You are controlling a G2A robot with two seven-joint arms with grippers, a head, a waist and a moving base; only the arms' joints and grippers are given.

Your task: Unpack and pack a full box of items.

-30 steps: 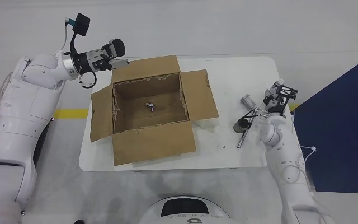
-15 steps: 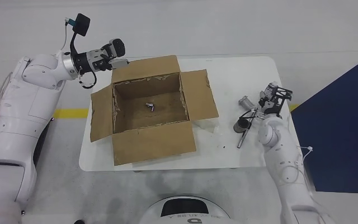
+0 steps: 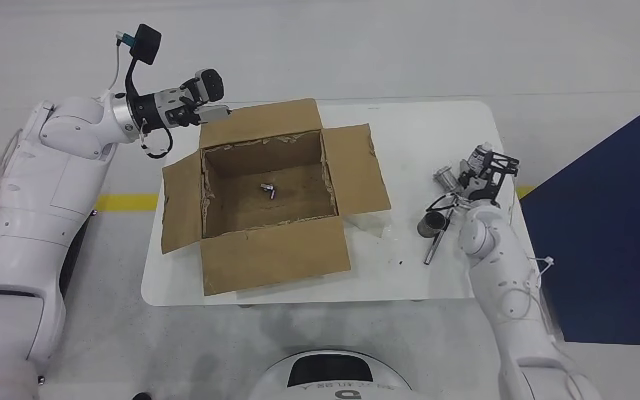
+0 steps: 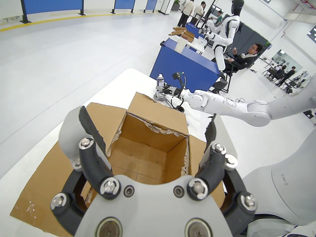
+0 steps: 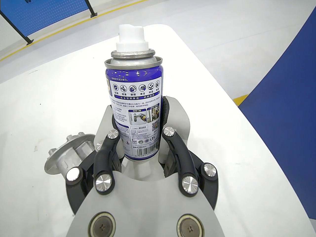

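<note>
An open cardboard box [image 3: 225,262] [image 4: 158,114] lies flaps-out at mid table with one small metal piece [image 3: 268,188] on its floor. My left gripper [image 3: 222,112] [image 4: 148,122] hangs open over the box's far left corner, nothing between its fingers. Near the table's right edge my right gripper [image 3: 478,172] [image 5: 138,122] is shut on the lower part of an upright blue spray can [image 5: 134,94] [image 4: 160,78] with a white nozzle. A silver flanged metal part [image 5: 66,151] [image 3: 443,180] sits right beside that gripper.
A black cylinder [image 3: 432,222] and a thin dark rod [image 3: 431,250] lie on the white table [image 3: 420,130] just nearer than the flanged part. Bare tabletop stretches between the box's right flap [image 3: 355,168] and these items.
My right gripper has shifted a little to the left with the spray can, closer to the flanged metal part. The left arm has stayed where it was.
</note>
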